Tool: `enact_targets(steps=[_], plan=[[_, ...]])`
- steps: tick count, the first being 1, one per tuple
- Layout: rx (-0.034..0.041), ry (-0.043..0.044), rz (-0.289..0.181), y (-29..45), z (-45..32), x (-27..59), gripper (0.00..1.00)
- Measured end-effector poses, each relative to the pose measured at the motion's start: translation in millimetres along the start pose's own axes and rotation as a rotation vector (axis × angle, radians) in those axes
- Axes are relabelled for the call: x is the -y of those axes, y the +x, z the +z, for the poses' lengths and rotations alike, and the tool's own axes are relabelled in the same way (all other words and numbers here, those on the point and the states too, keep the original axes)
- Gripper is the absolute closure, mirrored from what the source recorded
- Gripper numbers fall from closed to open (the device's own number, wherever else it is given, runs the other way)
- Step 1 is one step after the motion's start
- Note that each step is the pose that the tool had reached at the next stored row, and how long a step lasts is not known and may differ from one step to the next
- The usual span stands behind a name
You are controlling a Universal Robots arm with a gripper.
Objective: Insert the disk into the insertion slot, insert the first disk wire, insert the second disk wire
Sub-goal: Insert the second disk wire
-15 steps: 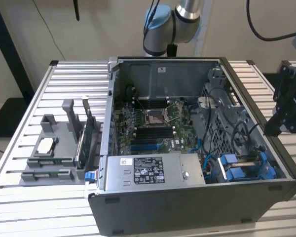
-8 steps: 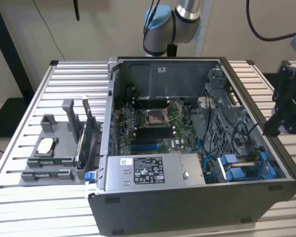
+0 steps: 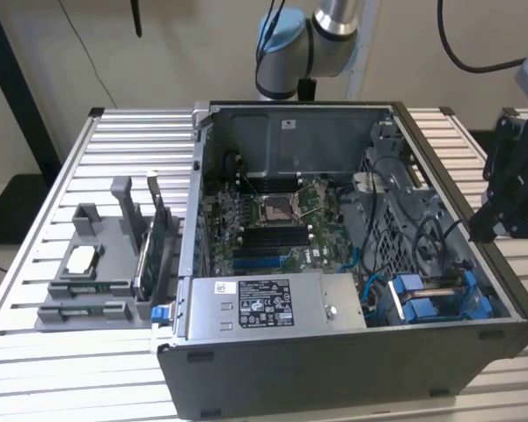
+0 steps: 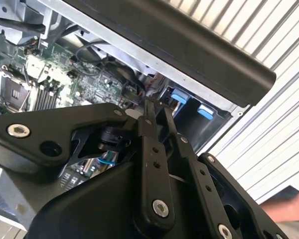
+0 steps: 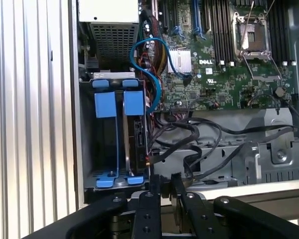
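gripper point(image 5: 163, 185) hovers above case edge point(image 5: 239, 191), beside insertion slot point(image 5: 117, 139).

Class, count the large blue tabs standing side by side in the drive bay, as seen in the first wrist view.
2: one blue tab on the bay's outer side, the other beside it, nearer the blue cable. Smaller blue clips sit at each end.

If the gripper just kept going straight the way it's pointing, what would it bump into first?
Probably the bunch of black cables lying inside the computer case, next to the blue-railed insertion slot. The gripper points into the case right there, but depth is hard to judge, so it might touch the case edge first.
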State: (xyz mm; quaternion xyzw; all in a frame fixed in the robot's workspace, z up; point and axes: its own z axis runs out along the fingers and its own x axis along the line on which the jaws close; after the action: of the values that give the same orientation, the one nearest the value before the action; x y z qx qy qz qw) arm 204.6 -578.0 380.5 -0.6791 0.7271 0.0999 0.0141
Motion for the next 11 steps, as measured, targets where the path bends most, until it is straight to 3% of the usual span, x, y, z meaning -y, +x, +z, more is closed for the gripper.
enact_targets(steps=[4, 11], plan=[[0.0046, -0.0004, 0.0, 0.1, 0.5, 0.1, 0.76], [0.0052, -0.0004, 0.0, 0.2, 0.8, 0.0, 0.76]])
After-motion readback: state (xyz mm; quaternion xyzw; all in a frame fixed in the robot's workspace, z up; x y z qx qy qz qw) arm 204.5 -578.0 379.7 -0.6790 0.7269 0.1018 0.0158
